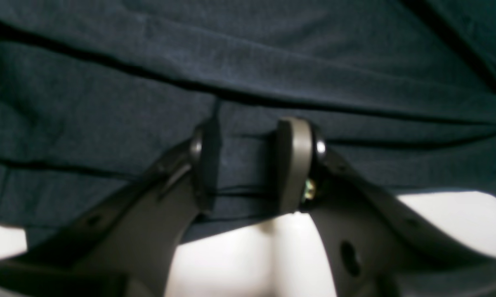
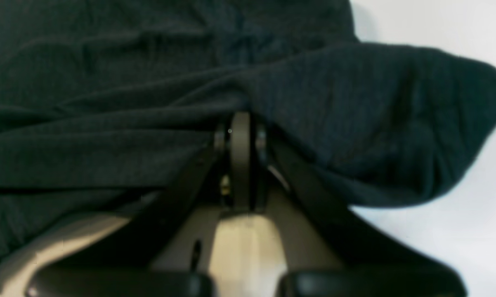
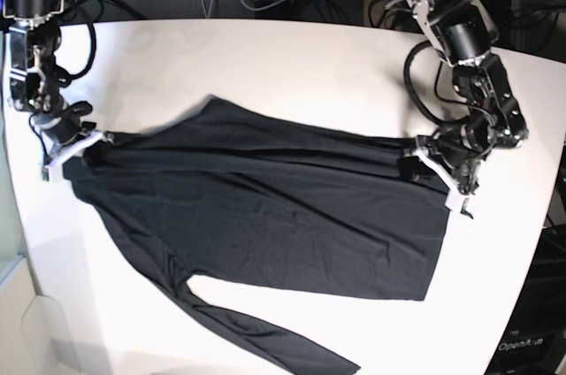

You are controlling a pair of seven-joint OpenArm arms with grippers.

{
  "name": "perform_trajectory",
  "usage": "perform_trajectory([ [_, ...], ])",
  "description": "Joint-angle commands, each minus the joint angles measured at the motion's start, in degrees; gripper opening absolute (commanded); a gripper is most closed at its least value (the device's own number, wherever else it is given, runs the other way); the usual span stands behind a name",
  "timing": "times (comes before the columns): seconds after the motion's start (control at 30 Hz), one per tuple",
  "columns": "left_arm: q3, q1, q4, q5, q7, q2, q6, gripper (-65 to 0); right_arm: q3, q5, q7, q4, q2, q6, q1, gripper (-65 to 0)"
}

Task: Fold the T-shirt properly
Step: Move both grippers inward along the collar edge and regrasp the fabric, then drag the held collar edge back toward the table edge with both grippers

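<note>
White table is bearing black T-shirt; right gripper pinching its corner, left gripper w/ fingers parted astride hem, prob. stretching it flat.

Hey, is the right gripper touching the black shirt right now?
Touching. The right wrist view shows the right gripper shut, with T-shirt fabric bunched at its tips.

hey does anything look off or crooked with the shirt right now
Yes. The T-shirt lies slanted across the table, with creases running through it. One long sleeve trails loose toward the near edge, unfolded.
</note>
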State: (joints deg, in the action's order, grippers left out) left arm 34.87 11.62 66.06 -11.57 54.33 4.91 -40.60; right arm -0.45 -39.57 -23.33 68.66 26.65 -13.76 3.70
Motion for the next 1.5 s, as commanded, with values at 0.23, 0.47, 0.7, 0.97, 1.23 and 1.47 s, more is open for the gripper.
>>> perform_trajectory([
  [0.23,0.07,-2.61,0.27,3.62,6.64,1.12,0.60,-42.4,0.67,1.11,-0.98,0.04,0.91,0.09,6.45,-65.0],
  [0.47,-2.48,-6.12,4.75,3.62,7.17,1.12,0.73,-42.4,0.58,1.11,2.37,0.04,1.08,0.09,11.02,-65.0],
  [0.7,-3.18,-10.08,10.38,3.53,11.39,1.12,0.60,-42.4,0.58,1.11,2.80,0.13,1.17,0.00,13.75,-65.0],
  [0.97,-3.18,-17.02,19.78,3.27,14.03,1.12,0.60,-42.4,0.67,1.11,4.74,10.06,1.17,0.00,21.39,-65.0],
  [1.23,-3.09,-20.80,22.07,3.27,13.85,1.91,0.60,-42.4,0.76,1.11,4.91,11.12,0.99,0.00,25.09,-65.0],
  [1.47,-3.09,-23.00,22.07,3.00,13.50,2.26,0.60,-42.4,0.76,1.11,10.54,11.03,2.22,0.00,29.75,-65.0],
])
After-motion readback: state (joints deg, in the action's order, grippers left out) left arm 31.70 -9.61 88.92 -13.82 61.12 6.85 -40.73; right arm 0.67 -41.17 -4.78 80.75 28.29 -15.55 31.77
